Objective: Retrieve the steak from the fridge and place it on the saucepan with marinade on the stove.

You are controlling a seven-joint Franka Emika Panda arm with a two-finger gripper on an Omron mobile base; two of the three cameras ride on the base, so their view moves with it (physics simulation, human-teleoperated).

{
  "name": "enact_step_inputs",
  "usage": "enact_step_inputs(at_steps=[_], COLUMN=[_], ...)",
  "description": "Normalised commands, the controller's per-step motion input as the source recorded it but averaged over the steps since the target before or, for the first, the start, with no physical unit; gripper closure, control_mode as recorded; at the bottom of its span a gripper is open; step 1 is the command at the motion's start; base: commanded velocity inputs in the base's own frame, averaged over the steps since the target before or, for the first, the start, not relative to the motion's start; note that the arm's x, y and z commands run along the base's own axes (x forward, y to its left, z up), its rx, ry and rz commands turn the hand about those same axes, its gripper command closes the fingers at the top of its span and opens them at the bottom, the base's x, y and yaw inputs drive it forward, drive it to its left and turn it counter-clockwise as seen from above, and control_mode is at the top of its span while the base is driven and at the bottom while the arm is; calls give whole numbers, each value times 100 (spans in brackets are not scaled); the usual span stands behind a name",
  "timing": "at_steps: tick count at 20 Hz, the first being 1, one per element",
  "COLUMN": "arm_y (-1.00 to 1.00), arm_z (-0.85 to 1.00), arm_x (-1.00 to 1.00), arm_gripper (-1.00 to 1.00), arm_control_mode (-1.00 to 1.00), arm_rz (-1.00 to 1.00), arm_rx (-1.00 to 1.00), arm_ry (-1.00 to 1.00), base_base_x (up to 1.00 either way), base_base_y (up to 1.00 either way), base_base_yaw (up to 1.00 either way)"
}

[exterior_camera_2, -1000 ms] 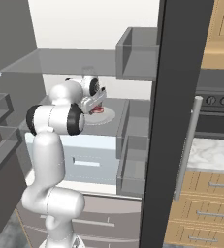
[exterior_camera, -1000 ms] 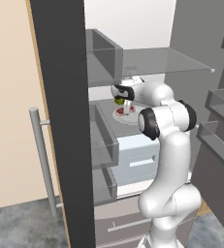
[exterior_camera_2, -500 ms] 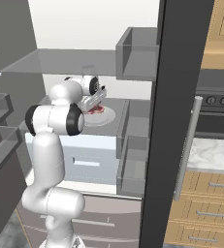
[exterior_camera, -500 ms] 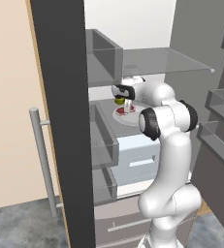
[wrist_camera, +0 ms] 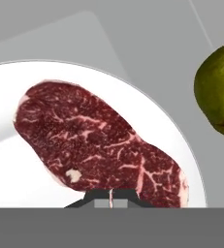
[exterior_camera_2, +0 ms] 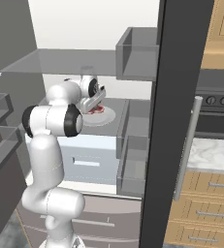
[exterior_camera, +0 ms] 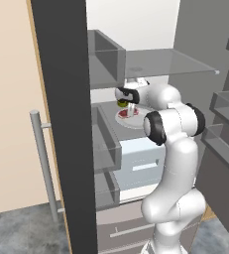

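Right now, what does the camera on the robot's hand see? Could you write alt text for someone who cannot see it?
A raw, marbled steak lies on a round white plate, seen from close above. The gripper is shut at the steak's near edge, at the bottom of the picture. A yellow-green fruit sits beside the plate at the right edge.

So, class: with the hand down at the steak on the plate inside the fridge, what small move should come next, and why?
Probably a short lift straight up: the fingers look shut at the steak's near edge, and it lies on the white plate.
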Motion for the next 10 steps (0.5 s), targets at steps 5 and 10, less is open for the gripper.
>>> enact_step_inputs(at_steps=[5,10], arm_y=[0,-3], arm_z=[0,1], arm_x=[0,0], arm_gripper=[-100,-100], arm_control_mode=[-100,-100], arm_rz=[0,0], arm_rx=[0,0], arm_ry=[0,0], base_base_x=[0,0], base_base_y=[0,0], base_base_yaw=[0,0])
